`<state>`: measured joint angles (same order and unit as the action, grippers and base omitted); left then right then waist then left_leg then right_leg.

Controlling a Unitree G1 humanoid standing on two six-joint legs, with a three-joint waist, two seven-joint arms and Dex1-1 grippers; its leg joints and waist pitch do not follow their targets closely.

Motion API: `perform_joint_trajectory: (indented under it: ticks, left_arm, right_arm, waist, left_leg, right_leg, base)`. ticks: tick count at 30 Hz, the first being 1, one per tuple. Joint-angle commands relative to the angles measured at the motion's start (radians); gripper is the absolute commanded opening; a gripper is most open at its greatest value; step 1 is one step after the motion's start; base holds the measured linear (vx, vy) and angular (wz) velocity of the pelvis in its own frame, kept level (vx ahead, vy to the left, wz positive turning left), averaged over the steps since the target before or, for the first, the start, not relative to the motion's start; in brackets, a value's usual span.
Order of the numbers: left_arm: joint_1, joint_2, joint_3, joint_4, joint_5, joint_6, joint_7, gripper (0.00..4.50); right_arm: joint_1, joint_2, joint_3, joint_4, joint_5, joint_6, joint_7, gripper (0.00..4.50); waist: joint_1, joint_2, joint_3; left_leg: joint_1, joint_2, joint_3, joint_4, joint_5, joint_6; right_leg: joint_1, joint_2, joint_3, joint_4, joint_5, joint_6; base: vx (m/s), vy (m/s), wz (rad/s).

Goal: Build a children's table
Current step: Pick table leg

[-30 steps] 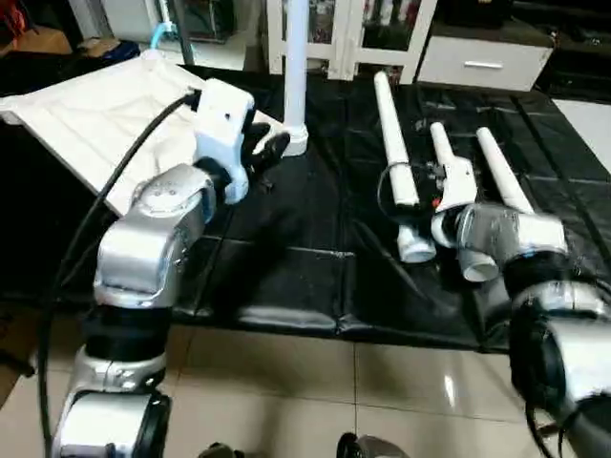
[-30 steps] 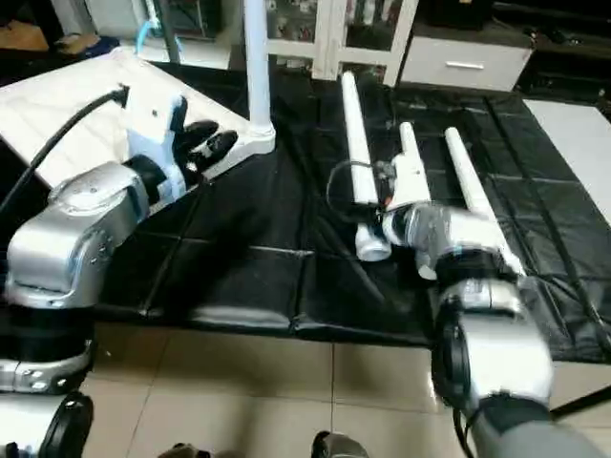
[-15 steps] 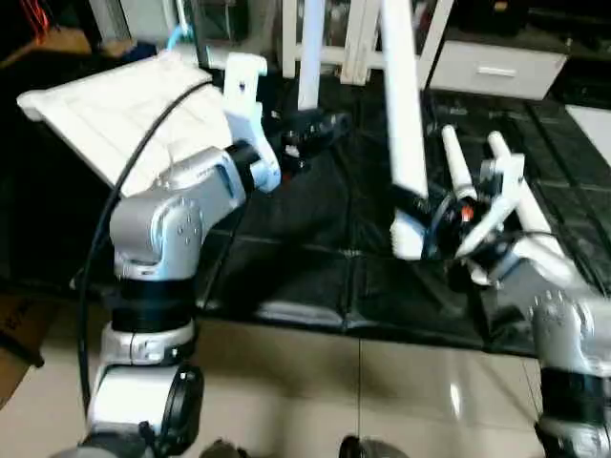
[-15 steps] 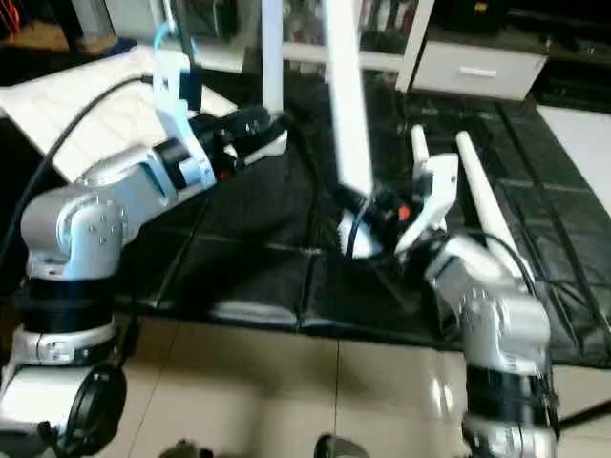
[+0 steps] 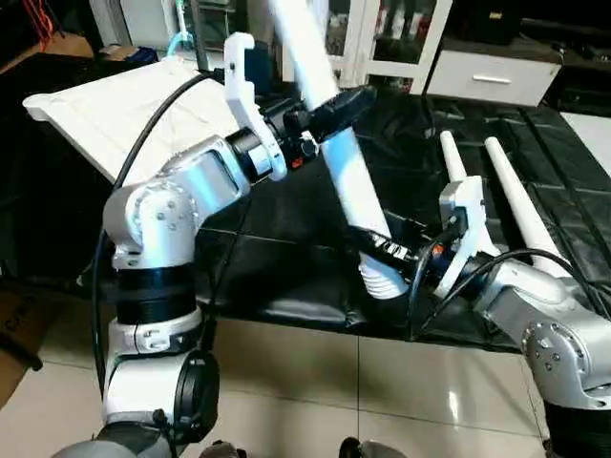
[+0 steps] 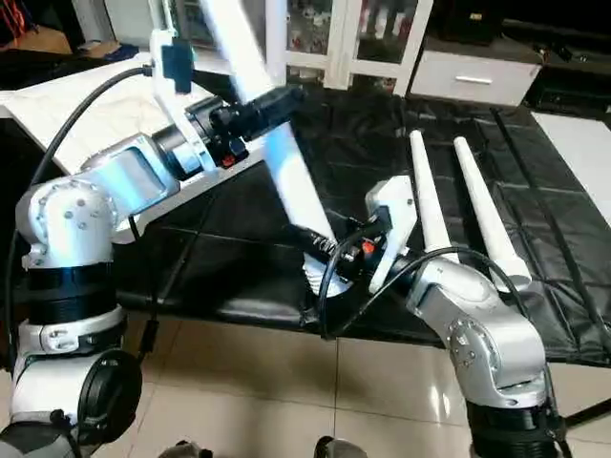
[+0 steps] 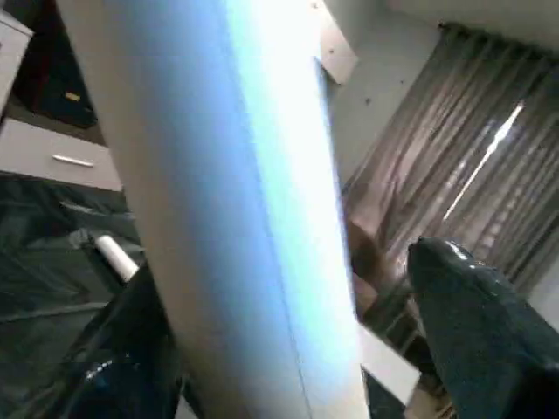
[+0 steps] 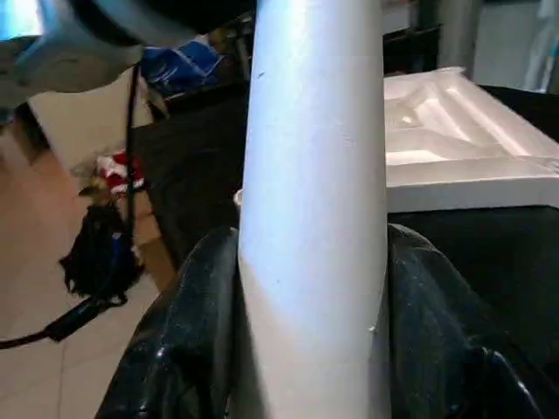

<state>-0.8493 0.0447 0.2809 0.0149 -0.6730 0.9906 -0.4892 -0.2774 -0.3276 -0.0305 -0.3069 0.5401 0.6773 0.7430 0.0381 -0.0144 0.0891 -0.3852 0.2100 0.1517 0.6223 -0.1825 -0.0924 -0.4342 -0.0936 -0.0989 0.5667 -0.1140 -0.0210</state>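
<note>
I hold one white tapered leg (image 5: pixel 346 172) tilted above the black mat, its top leaning toward my left. My right gripper (image 5: pixel 380 250) is shut on its thick lower end; in the right wrist view both fingers (image 8: pixel 192 332) press against the leg (image 8: pixel 314 218). Higher up the same leg, my left gripper (image 5: pixel 344 103) is open around it. In the left wrist view a gap shows between the leg (image 7: pixel 236 218) and one finger (image 7: pixel 476 332). The white table top (image 5: pixel 115 105) lies underside up at the far left. Two more legs (image 5: pixel 456 167) (image 5: pixel 520 205) lie side by side on the right.
The black mat (image 5: pixel 286 248) ends at a front edge just before the tiled floor (image 5: pixel 334 382). A white glass-door cabinet (image 5: pixel 382 38) and a white drawer unit (image 5: pixel 492 72) stand behind the mat. Black cables run along both arms.
My right gripper has lifted one leg off the mat and swung it leftward, tilted. My left arm has reached across to it and its fingers have spread. The camera has shifted too.
</note>
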Motion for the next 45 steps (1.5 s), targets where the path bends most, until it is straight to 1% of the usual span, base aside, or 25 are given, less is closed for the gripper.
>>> perform_joint_trajectory:
  ticks: [1, 3, 5, 6, 7, 9, 10, 13, 17, 18, 22, 24, 27, 28, 30, 33, 34, 38, 39, 40, 41, 42, 43, 44, 45]
  left_arm:
    - [-0.028, -0.006, 0.011, 0.011, -0.017, 0.028, 0.02, 3.55]
    - [-0.039, -0.009, 0.042, 0.028, -0.031, 0.04, 0.038, 3.48]
    - [-0.045, -0.013, 0.06, 0.036, -0.037, 0.046, 0.052, 3.47]
    - [-0.047, -0.015, 0.071, 0.038, -0.046, 0.049, 0.062, 3.23]
    - [-0.048, -0.016, 0.078, 0.039, -0.054, 0.051, 0.07, 3.07]
    - [-0.048, -0.013, 0.083, 0.042, -0.061, 0.052, 0.077, 3.03]
    - [-0.049, -0.011, 0.084, 0.044, -0.065, 0.052, 0.079, 3.02]
    - [-0.051, -0.007, 0.085, 0.047, -0.079, 0.047, 0.087, 2.6]
    - [-0.054, -0.008, 0.091, 0.051, -0.082, 0.048, 0.094, 2.42]
    - [-0.054, -0.007, 0.09, 0.051, -0.082, 0.051, 0.092, 2.16]
    - [-0.058, -0.006, 0.095, 0.055, -0.091, 0.055, 0.107, 2.04]
    - [-0.057, -0.005, 0.096, 0.057, -0.092, 0.054, 0.107, 1.8]
    - [-0.058, 0.001, 0.092, 0.064, -0.092, 0.045, 0.111, 1.75]
    - [-0.063, 0.003, 0.094, 0.072, -0.093, 0.032, 0.12, 1.72]
    - [-0.065, 0.006, 0.093, 0.075, -0.088, 0.023, 0.123, 1.72]
    - [-0.074, 0.015, 0.095, 0.085, -0.078, 0.002, 0.134, 1.72]
    - [-0.076, 0.017, 0.096, 0.087, -0.079, 0.0, 0.135, 1.72]
    - [-0.08, 0.024, 0.095, 0.097, -0.075, -0.013, 0.145, 1.72]
    - [-0.08, 0.03, 0.09, 0.1, -0.066, -0.018, 0.149, 1.72]
    - [-0.079, 0.036, 0.085, 0.103, -0.055, -0.023, 0.153, 1.72]
    - [-0.079, 0.036, 0.088, 0.105, -0.056, -0.024, 0.157, 1.72]
    - [-0.08, 0.035, 0.091, 0.107, -0.059, -0.024, 0.16, 1.72]
    - [-0.08, 0.035, 0.091, 0.107, -0.059, -0.024, 0.16, 1.72]
    - [-0.081, 0.037, 0.091, 0.109, -0.064, -0.025, 0.163, 1.72]
    - [-0.082, 0.037, 0.091, 0.109, -0.065, -0.025, 0.163, 1.72]
  right_arm:
    - [-0.001, -0.012, -0.009, -0.023, -0.004, 0.011, 0.002, 1.91]
    - [-0.007, -0.014, -0.015, -0.016, -0.005, 0.006, -0.009, 1.91]
    - [-0.007, -0.017, -0.015, -0.016, -0.005, 0.003, -0.015, 1.91]
    - [-0.007, -0.02, -0.013, -0.017, -0.003, 0.002, -0.019, 1.91]
    - [-0.006, -0.022, -0.012, -0.018, -0.002, 0.001, -0.021, 1.91]
    - [-0.008, -0.024, -0.01, -0.016, -0.002, -0.001, -0.023, 1.91]
    - [-0.009, -0.024, -0.01, -0.015, -0.002, -0.002, -0.023, 1.91]
    - [-0.012, -0.027, -0.006, -0.011, -0.003, -0.003, -0.025, 1.91]
    - [-0.013, -0.028, -0.005, -0.011, -0.004, -0.004, -0.026, 1.91]
    - [-0.013, -0.03, -0.004, -0.011, -0.005, -0.005, -0.027, 1.91]
    - [-0.014, -0.035, 0.0, -0.011, -0.004, -0.009, -0.033, 1.91]
    - [-0.015, -0.035, 0.0, -0.01, -0.005, -0.01, -0.034, 1.91]
    - [-0.017, -0.036, 0.003, -0.009, -0.008, -0.013, -0.036, 1.91]
    - [-0.018, -0.039, 0.007, -0.009, -0.009, -0.013, -0.035, 2.26]
    - [-0.019, -0.039, 0.007, -0.009, -0.01, -0.013, -0.035, 2.61]
    - [-0.025, -0.037, 0.003, -0.004, -0.003, -0.011, -0.043, 2.67]
    - [-0.025, -0.036, 0.002, -0.002, -0.001, -0.011, -0.044, 2.94]
    - [-0.034, -0.028, -0.015, 0.002, 0.021, -0.002, -0.052, 3.13]
    - [-0.059, -0.007, -0.075, 0.013, 0.092, 0.029, -0.074, 3.36]
    - [-0.09, 0.018, -0.146, 0.026, 0.178, 0.067, -0.1, 3.45]
    - [-0.112, 0.027, -0.191, 0.038, 0.24, 0.094, -0.116, 3.45]
    - [-0.124, 0.03, -0.213, 0.046, 0.275, 0.109, -0.125, 3.49]
    - [-0.124, 0.03, -0.213, 0.046, 0.275, 0.109, -0.125, 3.65]
    - [-0.167, 0.021, -0.277, 0.083, 0.35, 0.138, -0.145, 3.78]
    - [-0.173, 0.018, -0.286, 0.09, 0.359, 0.141, -0.148, 3.86]
  waist:
    - [-0.003, -0.005, -0.095]
    - [-0.003, -0.006, -0.095]
    - [-0.003, -0.007, -0.096]
    - [-0.003, -0.007, -0.095]
    - [-0.003, -0.008, -0.094]
    - [-0.002, -0.008, -0.095]
    - [-0.001, -0.006, -0.096]
    - [0.0, -0.007, -0.097]
    - [0.002, -0.006, -0.098]
    - [0.002, -0.006, -0.099]
    - [0.006, -0.005, -0.1]
    - [0.006, -0.005, -0.1]
    - [0.008, -0.007, -0.1]
    - [0.009, -0.008, -0.099]
    - [0.011, -0.008, -0.099]
    - [0.012, -0.009, -0.098]
    - [0.013, -0.008, -0.099]
    - [0.013, -0.008, -0.099]
    - [0.012, -0.008, -0.099]
    - [0.009, -0.008, -0.101]
    - [0.01, -0.007, -0.102]
    - [0.01, -0.006, -0.1]
    - [0.009, -0.006, -0.1]
    - [0.009, -0.013, -0.097]
    - [0.009, -0.008, -0.098]
  left_leg:
    - [0.012, -0.004, 0.008, -0.075, -0.271, 0.052]
    - [0.009, -0.002, 0.008, -0.078, -0.256, 0.054]
    - [0.011, -0.003, 0.009, -0.076, -0.257, 0.055]
    - [0.011, -0.004, 0.009, -0.076, -0.259, 0.055]
    - [0.012, -0.005, 0.011, -0.075, -0.26, 0.057]
    - [0.011, -0.004, 0.011, -0.075, -0.25, 0.059]
    - [0.011, -0.005, 0.011, -0.074, -0.244, 0.059]
    - [0.011, -0.002, 0.011, -0.076, -0.23, 0.061]
    - [0.011, -0.001, 0.012, -0.076, -0.217, 0.063]
    - [0.011, -0.001, 0.012, -0.076, -0.212, 0.063]
    - [0.011, 0.0, 0.013, -0.075, -0.197, 0.063]
    - [0.011, 0.0, 0.014, -0.074, -0.194, 0.064]
    - [0.01, -0.002, 0.016, -0.072, -0.19, 0.064]
    - [0.012, -0.004, 0.017, -0.071, -0.195, 0.063]
    - [0.013, -0.005, 0.017, -0.07, -0.199, 0.062]
    - [0.012, -0.006, 0.016, -0.069, -0.201, 0.059]
    - [0.01, -0.006, 0.015, -0.069, -0.199, 0.055]
    - [0.01, -0.006, 0.014, -0.07, -0.202, 0.05]
    - [0.011, -0.007, 0.014, -0.07, -0.205, 0.052]
    - [0.01, -0.008, 0.013, -0.069, -0.208, 0.058]
    - [0.01, -0.007, 0.012, -0.069, -0.208, 0.056]
    - [0.015, -0.006, 0.012, -0.068, -0.214, 0.053]
    - [0.015, -0.006, 0.013, -0.068, -0.216, 0.051]
    - [0.014, -0.007, 0.016, -0.069, -0.214, 0.051]
    - [0.015, -0.008, 0.013, -0.069, -0.219, 0.051]
  right_leg:
    - [0.062, -0.028, 0.008, -0.089, -0.529, -0.034]
    - [0.065, -0.028, 0.01, -0.086, -0.501, -0.043]
    - [0.065, -0.029, 0.011, -0.085, -0.494, -0.049]
    - [0.065, -0.03, 0.011, -0.085, -0.496, -0.05]
    - [0.063, -0.03, 0.011, -0.087, -0.503, -0.051]
    - [0.064, -0.03, 0.012, -0.086, -0.5, -0.049]
    - [0.066, -0.03, 0.013, -0.084, -0.492, -0.05]
    - [0.067, -0.03, 0.016, -0.079, -0.457, -0.067]
    - [0.069, -0.03, 0.019, -0.074, -0.421, -0.084]
    - [0.07, -0.031, 0.02, -0.072, -0.413, -0.088]
    - [0.071, -0.031, 0.023, -0.066, -0.382, -0.106]
    - [0.071, -0.031, 0.024, -0.064, -0.375, -0.109]
    - [0.071, -0.03, 0.026, -0.064, -0.38, -0.11]
    - [0.07, -0.03, 0.026, -0.065, -0.399, -0.103]
    - [0.068, -0.029, 0.025, -0.067, -0.423, -0.091]
    - [0.067, -0.028, 0.024, -0.068, -0.443, -0.076]
    - [0.068, -0.029, 0.023, -0.068, -0.451, -0.066]
    - [0.067, -0.027, 0.021, -0.069, -0.459, -0.057]
    - [0.066, -0.027, 0.021, -0.07, -0.461, -0.056]
    - [0.067, -0.026, 0.018, -0.069, -0.461, -0.057]
    - [0.068, -0.027, 0.017, -0.067, -0.461, -0.056]
    - [0.064, -0.025, 0.016, -0.07, -0.461, -0.054]
    - [0.063, -0.024, 0.016, -0.07, -0.46, -0.053]
    - [0.061, -0.024, 0.016, -0.073, -0.463, -0.048]
    - [0.063, -0.024, 0.015, -0.071, -0.472, -0.05]
  base:
    - [0.0, 0.0, 0.0]
    - [0.0, 0.0, 0.0]
    - [0.0, 0.0, 0.0]
    - [0.0, 0.0, 0.0]
    - [0.0, 0.0, 0.0]
    - [0.0, 0.0, 0.0]
    - [0.0, 0.0, 0.0]
    - [0.0, 0.0, 0.0]
    - [0.0, 0.0, 0.0]
    - [0.0, 0.0, 0.0]
    - [0.0, 0.0, 0.0]
    - [0.0, 0.0, 0.0]
    - [0.0, 0.0, 0.0]
    - [0.0, 0.0, 0.0]
    - [0.0, 0.0, 0.0]
    - [0.0, 0.0, 0.0]
    - [0.0, 0.0, 0.0]
    - [0.0, 0.0, 0.0]
    - [0.0, 0.0, 0.0]
    - [0.0, 0.0, 0.0]
    - [0.0, 0.0, 0.0]
    - [0.0, 0.0, 0.0]
    - [0.0, 0.0, 0.0]
    - [0.0, 0.0, 0.0]
    - [0.0, 0.0, 0.0]
